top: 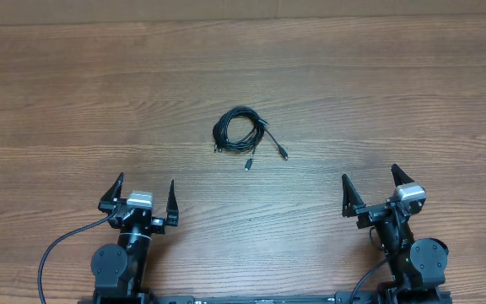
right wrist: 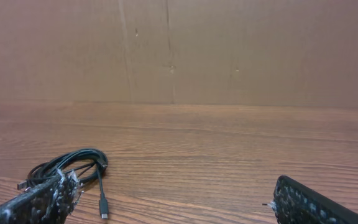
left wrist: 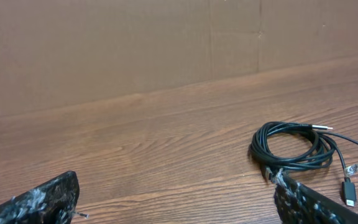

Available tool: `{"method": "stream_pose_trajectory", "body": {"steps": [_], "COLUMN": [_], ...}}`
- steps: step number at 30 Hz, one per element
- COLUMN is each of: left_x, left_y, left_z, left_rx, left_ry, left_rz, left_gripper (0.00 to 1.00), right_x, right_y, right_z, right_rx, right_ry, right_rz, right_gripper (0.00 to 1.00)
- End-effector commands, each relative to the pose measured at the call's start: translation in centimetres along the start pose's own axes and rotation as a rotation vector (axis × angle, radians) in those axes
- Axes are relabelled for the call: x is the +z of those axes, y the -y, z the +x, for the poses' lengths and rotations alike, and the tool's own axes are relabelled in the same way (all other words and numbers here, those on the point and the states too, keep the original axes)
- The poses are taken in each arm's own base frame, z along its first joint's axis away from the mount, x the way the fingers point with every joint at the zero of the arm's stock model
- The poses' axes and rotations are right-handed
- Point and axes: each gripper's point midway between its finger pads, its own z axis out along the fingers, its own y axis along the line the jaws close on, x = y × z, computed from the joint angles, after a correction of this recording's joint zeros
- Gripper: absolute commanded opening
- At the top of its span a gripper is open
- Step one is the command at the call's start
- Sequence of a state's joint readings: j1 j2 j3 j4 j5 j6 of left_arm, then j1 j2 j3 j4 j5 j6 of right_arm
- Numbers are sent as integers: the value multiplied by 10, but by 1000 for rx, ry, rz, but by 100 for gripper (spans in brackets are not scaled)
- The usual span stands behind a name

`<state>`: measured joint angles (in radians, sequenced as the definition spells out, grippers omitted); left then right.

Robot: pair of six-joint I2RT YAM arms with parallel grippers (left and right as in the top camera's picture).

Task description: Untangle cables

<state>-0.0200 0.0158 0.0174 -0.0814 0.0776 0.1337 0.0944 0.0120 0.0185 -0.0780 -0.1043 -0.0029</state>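
Overhead: coiled cables (top: 221, 133) lie on the bench (top: 74, 101), well ahead, between left hand (top: 145, 181) and right hand (top: 369, 173), both released.

Both arms matte blk, same build. L arm (top: 115, 263): round drum-like joint housing; silver-grey L cam block (top: 139, 200) at wrist; thick blk L cable (top: 57, 241) curving off its side. R arm (top: 429, 257): rounded blk housing; silver-grey R cam block (top: 410, 193); blk R cable (top: 366, 284) near base. L gripper (top: 145, 187) & R gripper (top: 369, 176): two tapered, pointed blk fingers each, horn-like from above. Close up, L fingers (left wrist: 45, 200) rough-textured, flecked w/ whitish scuffs, frayed at tips; R fingers (right wrist: 39, 202) same.
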Motion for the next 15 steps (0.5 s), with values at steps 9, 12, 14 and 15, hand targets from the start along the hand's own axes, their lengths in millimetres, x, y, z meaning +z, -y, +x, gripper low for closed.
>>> {"method": "stream_pose_trajectory", "body": {"steps": [9, 12, 14, 15], "left_x": [0, 0, 0, 0], "left_y": [0, 1, 1, 1], "left_z": [-1, 1, 1, 1], "left_rx": [-8, -6, -7, -7], "left_ry": [14, 6, 6, 6], "left_rz": [-2, -1, 0, 0], "left_gripper": [100, 100, 99, 100], "right_x": [0, 0, 0, 0], "right_y": [-2, -2, -2, -2], "right_z": [2, 2, 2, 2], "right_rx": [1, 1, 1, 1], "right_ry": [2, 2, 2, 2], "right_rz": [-8, -9, -9, -9], "right_gripper": [100, 100, 100, 100]}}
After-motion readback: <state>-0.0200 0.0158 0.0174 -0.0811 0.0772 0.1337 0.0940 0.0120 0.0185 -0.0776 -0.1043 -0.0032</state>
